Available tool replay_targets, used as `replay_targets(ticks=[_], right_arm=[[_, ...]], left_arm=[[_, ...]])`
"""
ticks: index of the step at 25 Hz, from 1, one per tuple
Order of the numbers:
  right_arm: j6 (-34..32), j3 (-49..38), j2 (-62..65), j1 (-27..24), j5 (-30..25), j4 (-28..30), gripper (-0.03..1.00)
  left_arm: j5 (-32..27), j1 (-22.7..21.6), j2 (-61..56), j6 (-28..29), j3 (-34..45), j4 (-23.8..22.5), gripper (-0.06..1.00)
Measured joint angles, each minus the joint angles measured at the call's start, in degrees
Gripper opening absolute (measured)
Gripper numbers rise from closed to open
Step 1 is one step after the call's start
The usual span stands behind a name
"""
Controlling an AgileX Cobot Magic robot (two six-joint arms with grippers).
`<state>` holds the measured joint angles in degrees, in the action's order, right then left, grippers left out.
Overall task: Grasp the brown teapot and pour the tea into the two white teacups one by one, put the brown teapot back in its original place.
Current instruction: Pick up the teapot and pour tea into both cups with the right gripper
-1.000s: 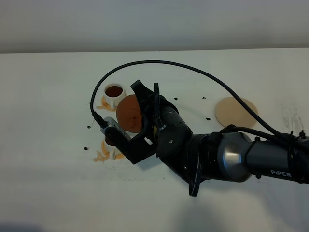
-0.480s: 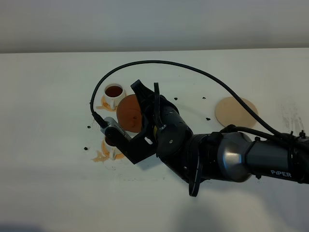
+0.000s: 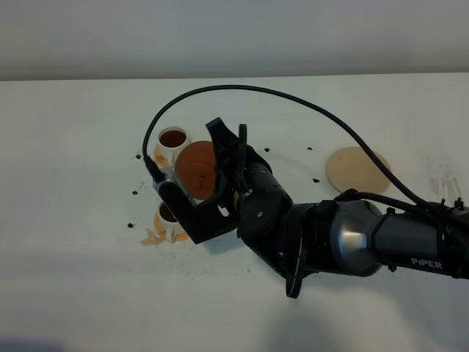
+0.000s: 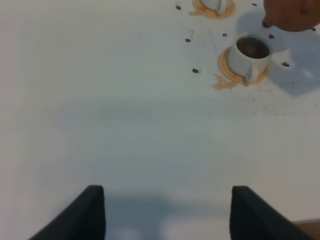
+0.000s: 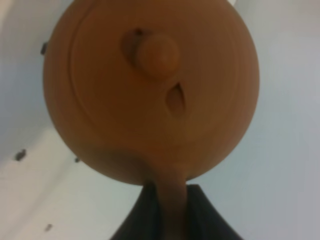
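Note:
The brown teapot (image 3: 196,166) hangs above the table between the two white teacups, held by its stubby handle in my right gripper (image 3: 222,167), which has reached across to the left. In the right wrist view the lid and knob of the teapot (image 5: 150,85) face the camera, and the gripper (image 5: 170,202) is shut on the handle. The far teacup (image 3: 174,137) holds dark tea. The near teacup (image 3: 168,213) also shows tea and is partly hidden by the wrist. My left gripper (image 4: 167,215) is open over bare table, well short of a filled teacup (image 4: 251,50).
The pale beige coaster (image 3: 358,169) lies bare at the right. Orange-tan saucers (image 4: 223,64) sit under the cups with tea stains beside them. Dark specks (image 3: 316,180) are scattered on the white table. A black cable (image 3: 242,92) arcs over the arm.
The right wrist has turned and lifted a little, carrying the teapot slightly toward the far cup. More of the near cup now shows.

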<state>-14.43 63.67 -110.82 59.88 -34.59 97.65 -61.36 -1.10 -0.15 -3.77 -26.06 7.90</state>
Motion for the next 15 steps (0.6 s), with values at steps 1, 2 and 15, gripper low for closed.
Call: replay_targets(ticks=[1,2,15], right_arm=[[-1.0,0.0,0.0,0.0,0.0,-0.8,0.09],[-1.7,0.0,0.0,0.0,0.0,-1.5,0.09],[-3.9,0.9,2.8,-0.1,3.0,-23.2,0.09]], left_arm=[[0.0,0.0,0.0,0.0,0.0,0.0,0.51],[0.0,0.0,0.0,0.0,0.0,0.0,0.51],[0.0,0.0,0.0,0.0,0.0,0.0,0.51]])
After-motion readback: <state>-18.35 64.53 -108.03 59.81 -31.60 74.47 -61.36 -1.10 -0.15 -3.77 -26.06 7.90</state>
